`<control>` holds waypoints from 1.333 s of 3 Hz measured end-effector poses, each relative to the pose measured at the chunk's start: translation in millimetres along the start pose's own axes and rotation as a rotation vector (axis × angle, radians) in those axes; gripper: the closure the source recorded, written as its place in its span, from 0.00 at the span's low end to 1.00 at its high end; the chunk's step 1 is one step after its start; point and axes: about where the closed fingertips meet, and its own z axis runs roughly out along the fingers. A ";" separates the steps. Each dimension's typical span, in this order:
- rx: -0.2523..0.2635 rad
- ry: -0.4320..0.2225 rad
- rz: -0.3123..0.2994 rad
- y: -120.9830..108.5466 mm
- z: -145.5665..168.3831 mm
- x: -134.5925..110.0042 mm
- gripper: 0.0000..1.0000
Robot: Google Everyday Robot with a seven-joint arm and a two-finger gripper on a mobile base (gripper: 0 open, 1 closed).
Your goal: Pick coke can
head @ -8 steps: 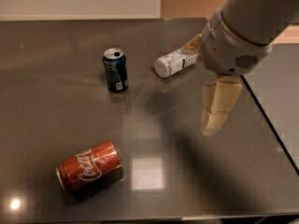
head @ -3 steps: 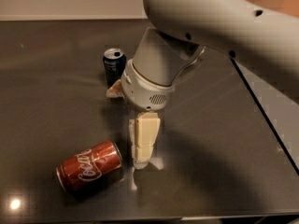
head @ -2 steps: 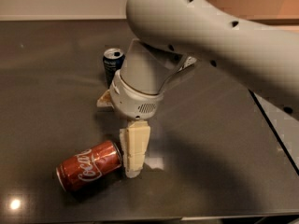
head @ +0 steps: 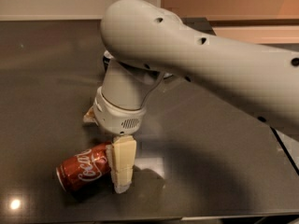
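Note:
The coke can (head: 84, 171), red with white cursive lettering, lies on its side on the dark table (head: 42, 83) near the front left. My gripper (head: 122, 181) hangs at a tilt from the big white arm (head: 196, 64) and stands at the can's right end, low over the table. It covers that end of the can. I cannot tell whether it touches the can.
The arm hides the middle and back of the table, and the dark blue can and white bottle seen earlier are mostly hidden behind it. The table's front edge (head: 140, 216) is just below the can. Its right edge (head: 284, 146) runs diagonally at the far right.
The arm has swung from the right side of the table to the front left and come down. The gripper now stands against the coke can's right end. The can has not moved.

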 end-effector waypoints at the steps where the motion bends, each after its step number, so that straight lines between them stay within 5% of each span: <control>1: -0.011 0.017 -0.020 3.6 10.2 -6.9 0.18; 3: -0.011 0.015 -0.005 5.2 7.3 -9.5 0.64; 4: -0.011 -0.030 0.042 -1.1 -19.8 -6.9 0.88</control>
